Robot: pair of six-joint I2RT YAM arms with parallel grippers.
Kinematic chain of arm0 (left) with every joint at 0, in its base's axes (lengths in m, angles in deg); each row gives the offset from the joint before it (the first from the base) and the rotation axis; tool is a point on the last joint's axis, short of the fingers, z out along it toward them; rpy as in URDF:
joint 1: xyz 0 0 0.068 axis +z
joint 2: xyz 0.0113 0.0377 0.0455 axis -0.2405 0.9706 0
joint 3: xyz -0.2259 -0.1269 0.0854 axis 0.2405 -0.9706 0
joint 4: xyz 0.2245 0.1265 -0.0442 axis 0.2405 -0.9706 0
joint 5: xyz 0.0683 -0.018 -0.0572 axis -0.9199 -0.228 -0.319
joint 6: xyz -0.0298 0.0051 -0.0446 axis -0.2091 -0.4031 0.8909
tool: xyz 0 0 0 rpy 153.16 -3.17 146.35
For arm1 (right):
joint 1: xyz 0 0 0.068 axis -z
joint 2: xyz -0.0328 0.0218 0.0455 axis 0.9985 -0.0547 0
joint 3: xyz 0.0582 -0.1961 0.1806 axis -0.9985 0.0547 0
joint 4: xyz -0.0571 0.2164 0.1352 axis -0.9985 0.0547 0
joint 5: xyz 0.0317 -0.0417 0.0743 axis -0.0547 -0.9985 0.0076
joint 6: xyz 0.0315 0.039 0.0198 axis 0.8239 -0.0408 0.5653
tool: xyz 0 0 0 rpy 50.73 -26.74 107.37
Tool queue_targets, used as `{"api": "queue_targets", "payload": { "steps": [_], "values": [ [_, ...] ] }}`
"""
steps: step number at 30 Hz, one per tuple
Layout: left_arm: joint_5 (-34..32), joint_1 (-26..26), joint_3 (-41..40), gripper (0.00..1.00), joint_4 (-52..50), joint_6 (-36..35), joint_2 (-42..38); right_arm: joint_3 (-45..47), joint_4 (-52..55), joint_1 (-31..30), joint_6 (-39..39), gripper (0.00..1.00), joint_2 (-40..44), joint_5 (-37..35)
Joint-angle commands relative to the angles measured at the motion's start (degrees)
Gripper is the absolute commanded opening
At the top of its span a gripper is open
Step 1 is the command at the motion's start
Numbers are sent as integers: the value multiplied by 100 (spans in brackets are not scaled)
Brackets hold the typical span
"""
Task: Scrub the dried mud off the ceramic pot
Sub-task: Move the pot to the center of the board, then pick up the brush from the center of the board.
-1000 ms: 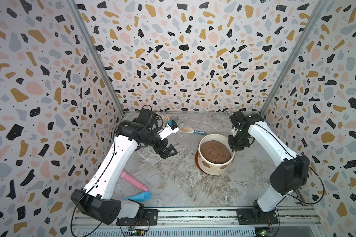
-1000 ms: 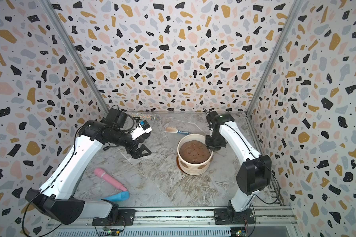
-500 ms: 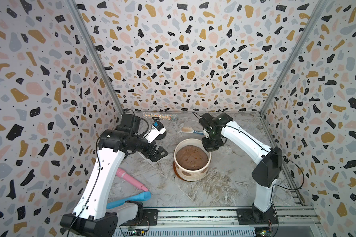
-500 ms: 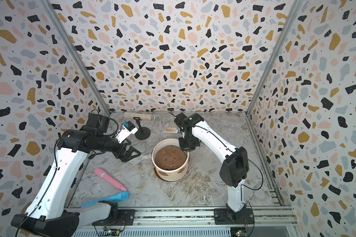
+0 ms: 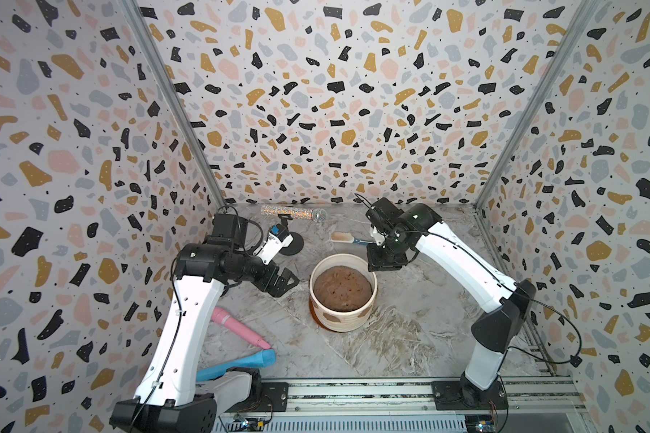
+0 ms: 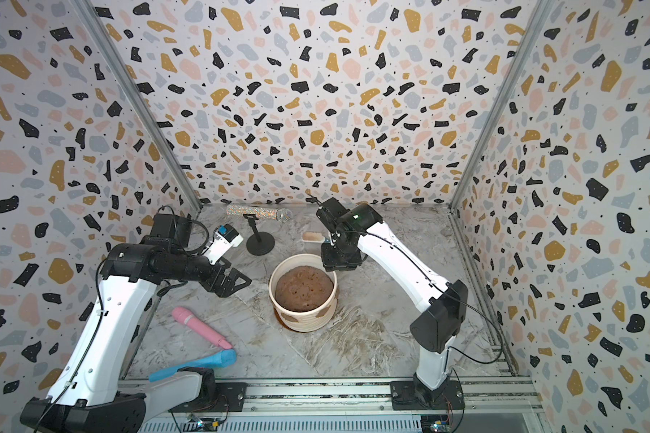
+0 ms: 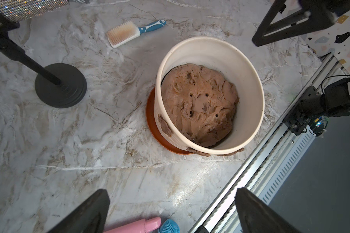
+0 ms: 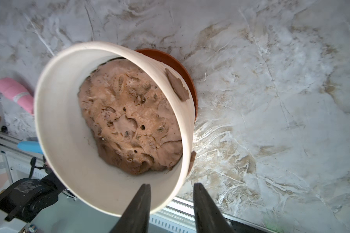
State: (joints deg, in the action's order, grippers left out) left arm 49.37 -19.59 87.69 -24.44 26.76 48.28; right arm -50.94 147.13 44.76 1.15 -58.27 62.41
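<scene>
Glittery microphone [image 5: 293, 213] sits across a black stand [image 5: 291, 245] near the marble-look desk's [image 5: 409, 337] back-left corner, with a blue-handled brush [image 5: 344, 237] by the back edge. Pink microphone [image 5: 239, 327] and blue microphone [image 5: 237, 364] lie just beside each other, front-left corner.

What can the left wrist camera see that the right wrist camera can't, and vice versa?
Only the left wrist view: a white-bristled, blue-handled scrub brush, a black round stand, and the left gripper, wide open. Only the right wrist view: the right gripper up close, fingers part open and clear of the rim of the cream ribbed ceramic pot. Both: that pot, the brown soil mound inside, brown dried mud patches on its outer wall, and a pink microphone.
</scene>
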Motion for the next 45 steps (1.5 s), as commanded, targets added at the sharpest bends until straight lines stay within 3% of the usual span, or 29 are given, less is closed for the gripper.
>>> {"api": "queue_targets", "payload": {
  "steps": [1,4,8,12,14,16,19,23,29,32,35,40,45],
  "values": [
    [0,40,-107,100,18,-132,-93,-224,165,41,-187,44,496,-304],
    [-36,57,-192,100,39,-174,-97,-265,77,162,-571,55,597,-713],
    [-148,83,-326,100,103,-180,-104,-56,-364,514,-928,57,404,-1420],
    [-200,118,-490,100,170,-186,-194,136,-1133,1059,-1215,64,-129,-944],
    [-248,142,-582,100,229,-181,-211,128,-1571,1282,-1333,75,-468,-683],
    [-274,162,-680,100,289,-149,-212,-71,-1804,1399,-1315,79,-877,-762],
    [-266,180,-830,100,370,-116,-199,-389,-2340,1506,-1368,80,-1521,-582],
    [-364,197,-859,100,430,-89,-154,-497,-3399,1696,-1544,80,-2267,194],
    [-391,198,-899,100,514,-40,-48,-459,-4479,1715,-3786,80,-3021,937],
    [-353,198,-898,100,534,-26,-7,-493,-4652,1702,-4334,80,-3296,1045],
    [-338,198,-901,100,547,-12,32,-923,-4387,1699,-4459,81,-3721,897],
    [-316,202,-935,100,560,-9,8,-2431,-3001,1689,-4678,76,-4737,621],
    [-324,207,-937,100,565,4,15,-2539,-2658,1689,-4894,68,-4883,540]
  ]
}}
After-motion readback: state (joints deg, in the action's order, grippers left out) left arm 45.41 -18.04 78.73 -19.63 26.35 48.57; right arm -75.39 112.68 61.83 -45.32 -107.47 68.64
